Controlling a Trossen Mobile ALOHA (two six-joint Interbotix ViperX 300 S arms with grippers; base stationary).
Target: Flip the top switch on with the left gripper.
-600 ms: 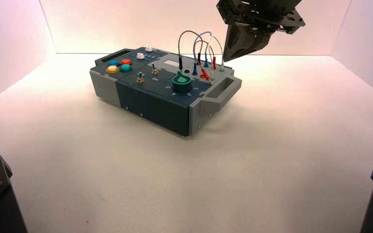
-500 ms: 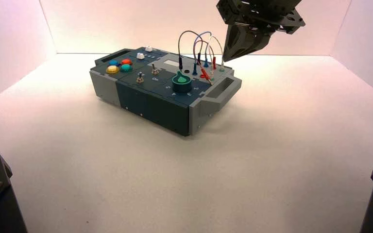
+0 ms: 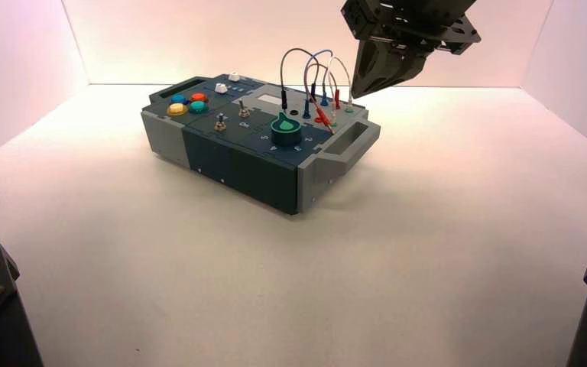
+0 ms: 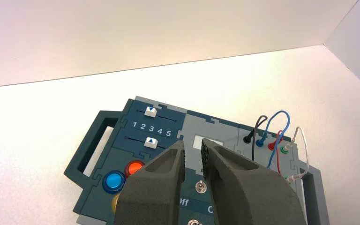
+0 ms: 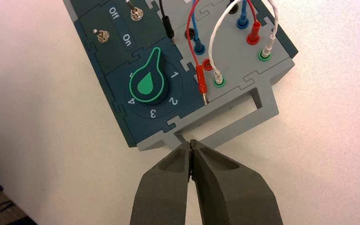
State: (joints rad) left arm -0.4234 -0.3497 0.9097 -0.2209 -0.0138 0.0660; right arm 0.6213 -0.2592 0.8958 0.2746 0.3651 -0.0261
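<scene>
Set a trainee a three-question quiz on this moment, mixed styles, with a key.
1. Multiple choice: what colour outlines the top of the knob? a) yellow b) green c) white
2. True or false: the fingers of the left claw stand apart.
3. Fill in the blank: the numbers printed between the two white sliders on the box run from 1 to ___.

Key: 1. b; 2. true; 3. 5

From here, the way looks free between the left gripper (image 4: 193,143) and the upper toggle switch (image 4: 200,186) showing through its gap. Looped wires (image 4: 288,123) rise to one side of it, low slider caps (image 4: 150,111) sit to the other.
</scene>
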